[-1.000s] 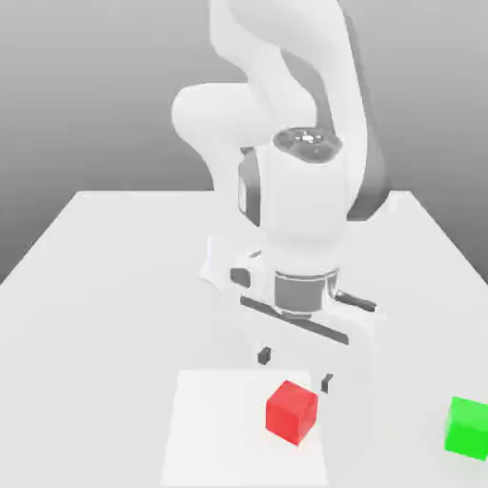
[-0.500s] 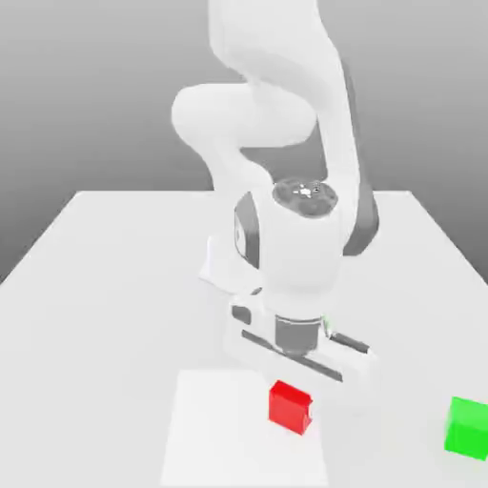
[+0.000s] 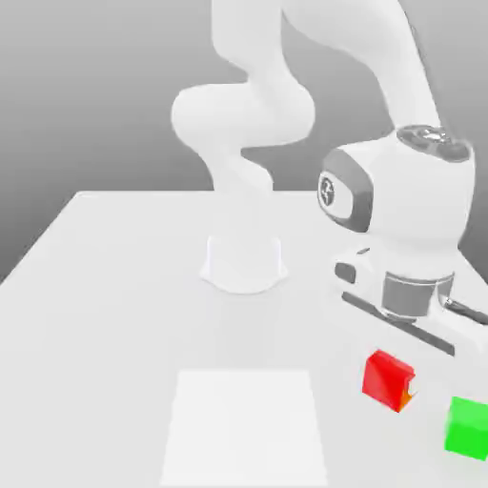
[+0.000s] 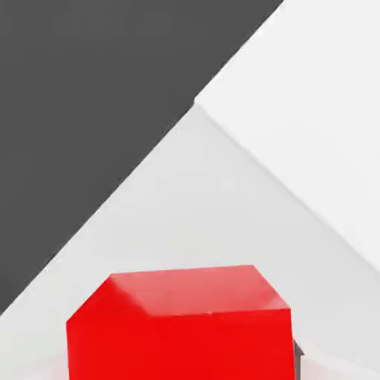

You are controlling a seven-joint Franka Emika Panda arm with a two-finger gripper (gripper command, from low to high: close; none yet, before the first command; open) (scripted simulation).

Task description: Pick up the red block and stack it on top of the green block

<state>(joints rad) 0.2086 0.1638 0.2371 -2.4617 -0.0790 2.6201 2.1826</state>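
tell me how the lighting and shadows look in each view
Exterior view: soft, even light, no hard shadows on the white table; the red block has a bright top and a darker side, next to the evenly lit green block. Hand view: the red block is flatly lit, with a lighter top face.

1. The red block (image 3: 388,378) looked smooth and matt, like plain plastic, with no marks on its faces.
2. The green block (image 3: 467,426) had the same smooth, matt look.
3. The robot arm (image 3: 248,114) had a white, smooth, soft-shining shell with dark grey parts at the joints.
4. The counter (image 3: 114,286) was white, flat and matt.
5. A brighter white square patch (image 3: 243,429) lay on it, smooth too.
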